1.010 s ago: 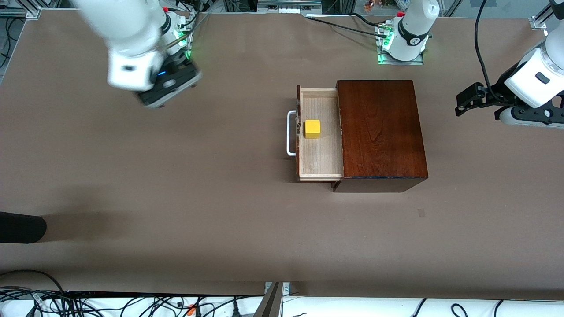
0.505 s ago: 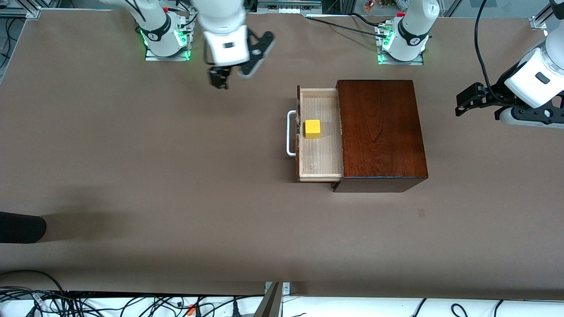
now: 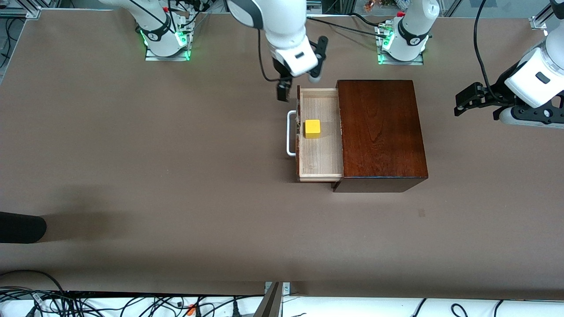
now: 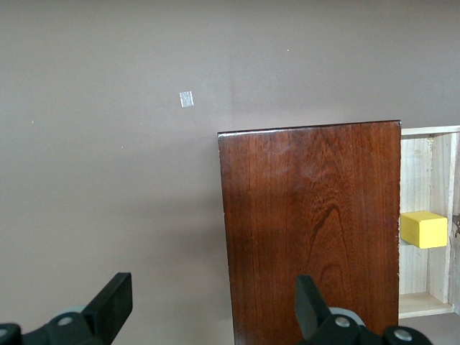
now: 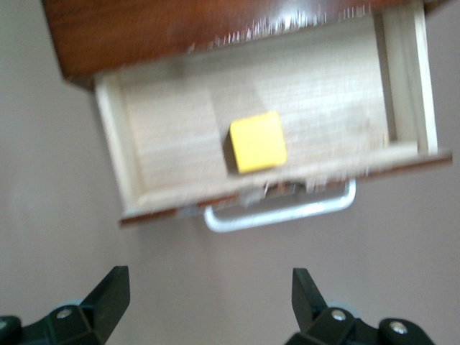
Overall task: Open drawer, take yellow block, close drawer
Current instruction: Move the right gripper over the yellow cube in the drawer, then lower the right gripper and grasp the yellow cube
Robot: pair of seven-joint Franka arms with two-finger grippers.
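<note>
The drawer [image 3: 320, 134] is seen pulled out of the dark wooden box [image 3: 379, 132], toward the right arm's end of the table [image 3: 176, 176]. Its pale wood floor is laid bare, and its white handle [image 3: 291, 133] is seen on its front.

The yellow block [image 3: 312, 128] is found in the drawer, resting flat on the floor. It is set close to the drawer's front wall (whether it touches that wall cannot be told). In the right wrist view the block [image 5: 257, 141] is seen just inside the front wall, with the handle [image 5: 280, 214] outside it.

The right gripper [image 3: 296, 86] is held up in the air over the corner of the drawer that is farthest from the front camera. Its fingers [image 5: 108, 295] are spread wide apart, and nothing is held between them. The block is not touched by it.

The left gripper [image 3: 460, 103] is held up over the bare table at the left arm's end, well apart from the box. The left arm is waiting there. Its fingers [image 4: 115, 305] are spread wide too (nothing is gripped). In the left wrist view the top of the box [image 4: 309, 223] is seen, with the block [image 4: 423, 229] in the drawer [image 4: 424, 215] beside it.

A small pale mark [image 3: 421, 213] is seen on the table, nearer to the front camera than the box.
</note>
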